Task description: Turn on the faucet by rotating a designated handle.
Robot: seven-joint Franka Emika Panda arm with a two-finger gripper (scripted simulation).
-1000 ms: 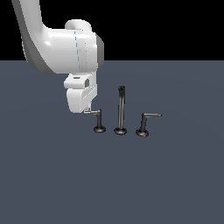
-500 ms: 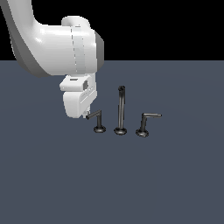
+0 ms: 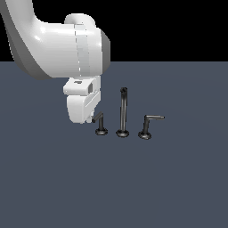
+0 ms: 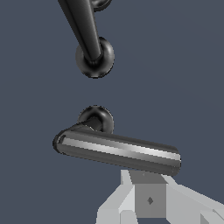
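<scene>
The gripper (image 3: 92, 118) sits against the handle (image 3: 100, 122) lever's free end, likely to push it; its spread I cannot tell.

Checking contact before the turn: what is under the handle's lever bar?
Under the handle bar only its round base and bare floor show. The gripper does not cover the bar's tip.

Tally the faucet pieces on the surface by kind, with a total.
Spout post: 1
L-shaped levers: 2, the handle by the gripper and the leaning lever
Total: 3
</scene>
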